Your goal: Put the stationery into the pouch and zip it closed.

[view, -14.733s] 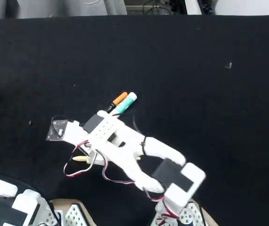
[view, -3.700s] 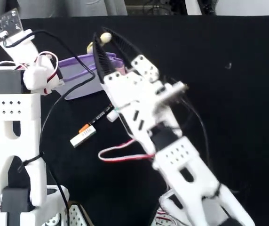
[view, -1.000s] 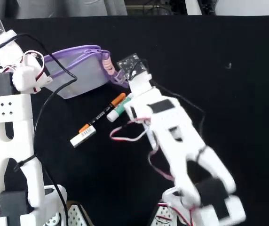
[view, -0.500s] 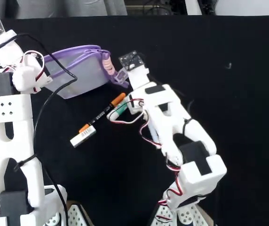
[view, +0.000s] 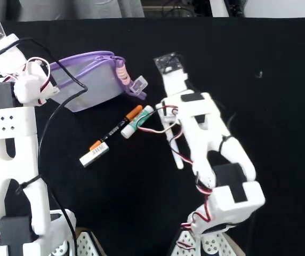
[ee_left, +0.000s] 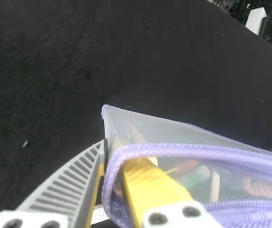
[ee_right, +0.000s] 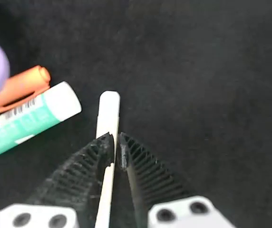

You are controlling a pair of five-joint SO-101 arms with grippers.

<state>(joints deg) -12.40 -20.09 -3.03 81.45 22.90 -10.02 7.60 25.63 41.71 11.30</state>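
Observation:
My left gripper (ee_left: pixel 110 166) is shut on one end of the purple mesh pouch (ee_left: pixel 183 142), holding it off the table. In the high view the pouch (view: pixel 91 80) hangs at the upper left with its mouth open, and some items show through the mesh. A green glue stick (view: pixel 136 121) and a black pen with an orange cap (view: pixel 126 120) lie just below its free end. My right gripper (ee_right: pixel 115 138) hovers beside the glue stick (ee_right: pixel 26 121) with fingertips almost touching. A white stick (ee_right: pixel 109 107) lies beneath the tips.
A small white item with a barcode label (view: pixel 94 153) lies on the black cloth to the left of the pen. The left arm (view: pixel 11 144) stands tall along the left edge. The right arm (view: pixel 200 122) crosses the middle. The cloth to the right is bare.
The right arm has swung right, away from the pouch's free end, and its wrist now sits above the glue stick's right side. The left arm and pouch have moved too.

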